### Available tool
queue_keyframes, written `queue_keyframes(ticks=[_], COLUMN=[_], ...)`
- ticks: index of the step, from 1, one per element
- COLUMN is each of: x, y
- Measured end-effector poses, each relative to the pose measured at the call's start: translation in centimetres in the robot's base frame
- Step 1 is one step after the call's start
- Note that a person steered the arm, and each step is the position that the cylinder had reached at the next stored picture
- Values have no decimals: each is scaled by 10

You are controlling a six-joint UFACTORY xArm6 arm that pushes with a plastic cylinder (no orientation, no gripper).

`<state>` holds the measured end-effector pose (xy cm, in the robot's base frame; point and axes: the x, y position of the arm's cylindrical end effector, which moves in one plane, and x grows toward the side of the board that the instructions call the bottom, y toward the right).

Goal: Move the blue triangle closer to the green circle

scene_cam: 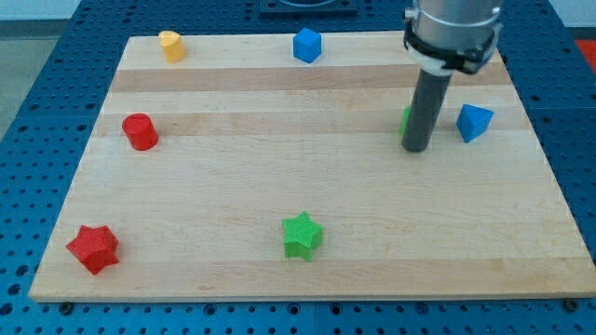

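The blue triangle (473,122) lies on the wooden board (307,233) at the view's right. A green block, the green circle (406,120), is mostly hidden behind the dark rod; only a sliver shows at the rod's left edge. My tip (416,148) rests on the board just in front of that green block and about a rod's width left of the blue triangle, not touching the triangle.
A blue block (306,45) and a yellow block (170,45) sit near the top edge. A red cylinder (140,131) is at the left. A red star (93,247) is at bottom left, a green star (302,234) at bottom centre.
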<state>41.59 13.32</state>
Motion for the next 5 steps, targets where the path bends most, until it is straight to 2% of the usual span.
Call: queue_keyframes(ticks=[1, 2, 3, 5], x=[0, 18, 32, 10], y=[0, 0, 24, 92])
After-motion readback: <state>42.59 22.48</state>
